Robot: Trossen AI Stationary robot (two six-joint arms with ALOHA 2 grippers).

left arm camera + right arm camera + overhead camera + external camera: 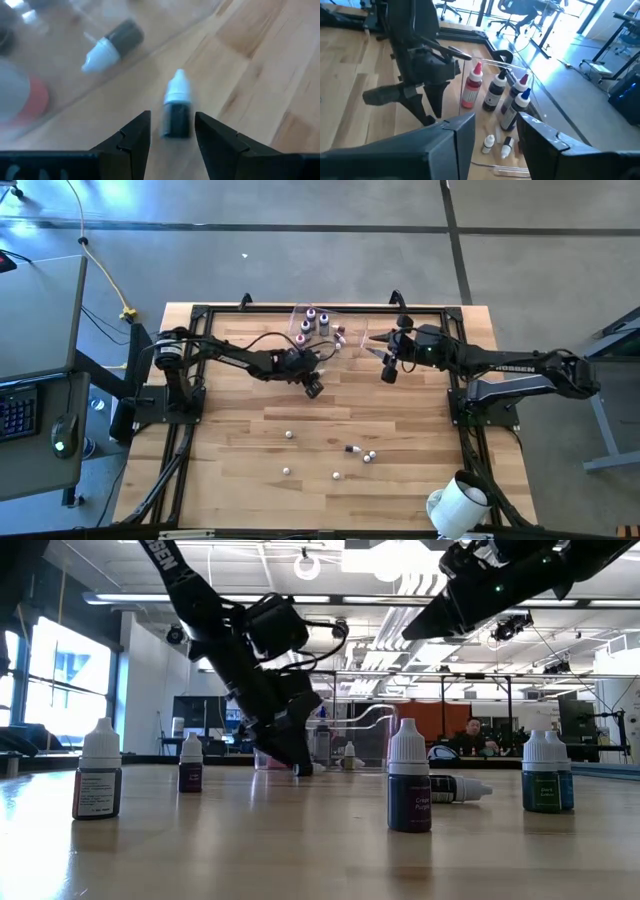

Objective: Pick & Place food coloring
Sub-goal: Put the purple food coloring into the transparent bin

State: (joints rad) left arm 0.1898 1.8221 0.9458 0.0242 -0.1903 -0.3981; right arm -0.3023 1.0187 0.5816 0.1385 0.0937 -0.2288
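Left gripper (172,117): sits low at the bench (250,430), just beside the clear plastic tub (355,330), on the far middle of the wood. Fingers (135,135) spread, one either side of a tiny food coloring bottle (176,112); not clenched on it, with a sliver of bench showing between the dark body and one finger. Bottle itself: lies flat on the wood, white cap pointing away from the wrist.

Right gripper (496,119): hangs in the air near the tub's other side, well clear of the bench. Fingers released and apart, grasping nothing; between them, only the view down onto the tub.

Inside the tub: stands a cluster of upright bottles, among them a red one (471,89), a dark one (494,94) and a blue-bodied one (512,111). Beside these, flat on the tub floor, lie two small white-capped ones (489,144).

Nearer the front of the bench, well apart from both grippers: scattered loose bottles (290,434), mostly upright. Seen from bench height: a dark one (98,775) standing at one end, a purple one (408,785) near the middle, a green one (546,775) at the other end, and one on its side (460,788) between the last two.

At the front right corner: a big white cylinder (460,505), off by itself.

Beyond the bench, in the room: a seated person (470,735).
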